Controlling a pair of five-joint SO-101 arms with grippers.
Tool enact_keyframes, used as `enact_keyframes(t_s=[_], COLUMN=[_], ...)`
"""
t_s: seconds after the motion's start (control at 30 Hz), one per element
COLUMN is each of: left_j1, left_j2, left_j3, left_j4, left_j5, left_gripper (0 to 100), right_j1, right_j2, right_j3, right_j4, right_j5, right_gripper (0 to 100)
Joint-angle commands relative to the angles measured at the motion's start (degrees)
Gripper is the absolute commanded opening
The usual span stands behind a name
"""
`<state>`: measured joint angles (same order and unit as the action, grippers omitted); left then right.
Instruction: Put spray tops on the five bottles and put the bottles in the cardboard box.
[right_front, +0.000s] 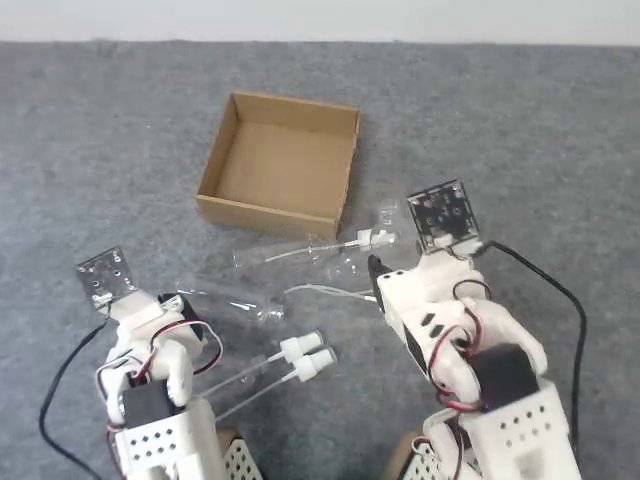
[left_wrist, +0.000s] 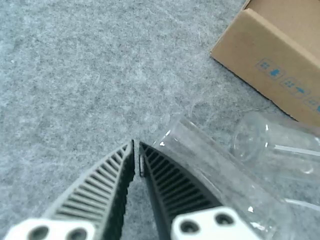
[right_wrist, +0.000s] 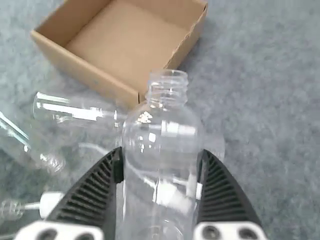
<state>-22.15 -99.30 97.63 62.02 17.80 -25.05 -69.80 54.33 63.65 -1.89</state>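
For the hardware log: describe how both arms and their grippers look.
The left arm and right arm are white plastic with black motors, red and black wires and a trailing black cable. The left gripper and right gripper have dark grey ribbed fingers on white bases.

a grey covering (right_front: 110, 130), carpet-like, spreads over the whole table top, its short nap mottled with lighter and darker flecks. close up in the wrist views it looks fuzzy and felted, with fine loose fibres catching the light. along the far edge in the high view runs a pale strip (right_front: 320, 18), off-white and plain, possibly the foot of a wall, though too little of it shows to be sure. the light is soft and even, leaving only faint, short shadows on the grey.
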Motion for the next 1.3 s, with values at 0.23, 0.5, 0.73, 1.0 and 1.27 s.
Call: enact_keyframes(t_s=[0.23,0.5,0.73,1.0,1.27], left_j1=[-0.1,5.5,9.4,9.0,9.3], left_j2=[-0.7,-1.0,-1.0,-1.0,-1.0], left_j3=[-0.8,-0.8,-1.3,-4.5,-13.1], left_j4=[0.4,4.7,-2.9,-7.9,-7.9], left_j5=[-0.1,-0.4,-0.3,-0.5,-1.9], left_gripper=[2,2,2,2,2], right_j1=[1.0,4.2,7.8,9.9,12.8], right_j2=[-11.4,-21.3,-30.0,-32.8,-33.1], right_j3=[5.7,8.7,11.4,16.6,19.2], right_j4=[-4.6,-4.6,-4.6,-9.7,-12.8], right_j5=[-0.6,-0.7,-0.7,-0.6,-0.6], right_gripper=[5.4,5.4,5.4,5.4,5.4])
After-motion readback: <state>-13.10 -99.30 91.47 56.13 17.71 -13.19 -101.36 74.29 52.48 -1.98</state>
